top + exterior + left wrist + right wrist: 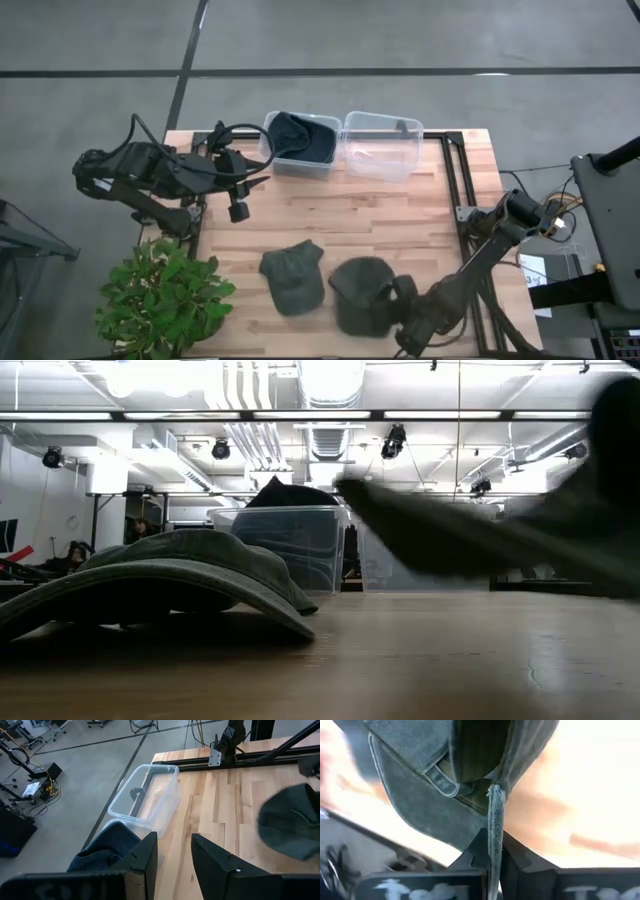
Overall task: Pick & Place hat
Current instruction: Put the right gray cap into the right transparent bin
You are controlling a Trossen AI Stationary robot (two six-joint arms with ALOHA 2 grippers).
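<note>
One hat lies on the wooden table: a green cap (pixel 293 275) (pixel 150 580) resting on its brim and crown edge; a darker cap (pixel 360 292) is in the air to its right. A third dark hat (pixel 300 138) fills the left clear bin. My right gripper (pixel 400 302) (pixel 495 857) reaches in from the table's right and is shut on the darker cap. My left gripper (pixel 250 172) (pixel 174 855) hovers open near the far left bin, touching nothing. My right gripper pinches a thin cloth edge (pixel 495 822) at the darker cap's rim, on the cap's right side, between its two fingers (pixel 517 855). The edge stands upright between them and the cap's hollow inside faces the wrist camera. The cap is off the table.
An empty clear bin (pixel 382 148) (pixel 145 795) stands beside the filled one at the table's far edge. A potted plant (pixel 165 300) sits at the near left corner. Black rails (pixel 455 180) run along the table's right side. Bare wood lies between the bins and the hats.
</note>
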